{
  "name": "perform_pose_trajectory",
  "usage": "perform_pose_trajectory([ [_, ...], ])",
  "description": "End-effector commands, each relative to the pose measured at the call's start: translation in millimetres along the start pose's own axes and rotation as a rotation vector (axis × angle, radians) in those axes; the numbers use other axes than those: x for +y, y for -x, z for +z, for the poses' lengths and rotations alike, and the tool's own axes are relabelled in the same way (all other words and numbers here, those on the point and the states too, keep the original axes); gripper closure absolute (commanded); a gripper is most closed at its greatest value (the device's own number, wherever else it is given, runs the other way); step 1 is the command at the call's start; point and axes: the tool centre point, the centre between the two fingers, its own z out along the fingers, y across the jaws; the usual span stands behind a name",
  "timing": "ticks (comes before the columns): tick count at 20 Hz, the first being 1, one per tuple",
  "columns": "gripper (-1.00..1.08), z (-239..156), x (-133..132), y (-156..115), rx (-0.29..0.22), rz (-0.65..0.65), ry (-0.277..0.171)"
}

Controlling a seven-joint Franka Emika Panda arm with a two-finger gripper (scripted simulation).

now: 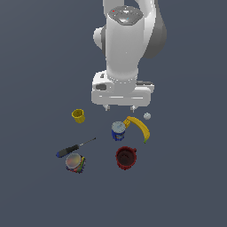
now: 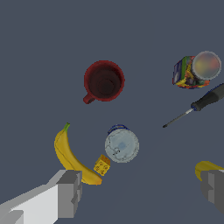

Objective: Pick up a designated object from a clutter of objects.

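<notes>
1. The end effector (image 1: pixel 119 107) hangs above the tabletop (image 1: pixel 186 177), fingers (image 2: pixel 70 192) spread wide, holding nothing.
2. The blue can (image 1: pixel 118 131) stands upright near the tabletop's middle, below the end effector and apart from it.
3. A banana (image 1: pixel 139 128) lies just beside the can, with a small yellow block (image 2: pixel 102 165) between them.
4. The red mug (image 1: pixel 126 158), screwdriver (image 1: pixel 73 148), multicoloured can (image 1: pixel 75 162), yellow cup (image 1: pixel 78 116) and white ball (image 1: pixel 146 116) sit around it.
</notes>
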Motion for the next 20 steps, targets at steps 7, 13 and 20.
perform_pose_trajectory([
  [7, -0.92, 80.7, -0.3, 8.1, -0.007, 0.164, 0.002],
  [13, -0.92, 118.9, 0.1, 17.2, -0.010, 0.246, 0.004],
  [20, -0.92, 138.6, 0.6, 23.4, -0.011, 0.289, 0.005],
])
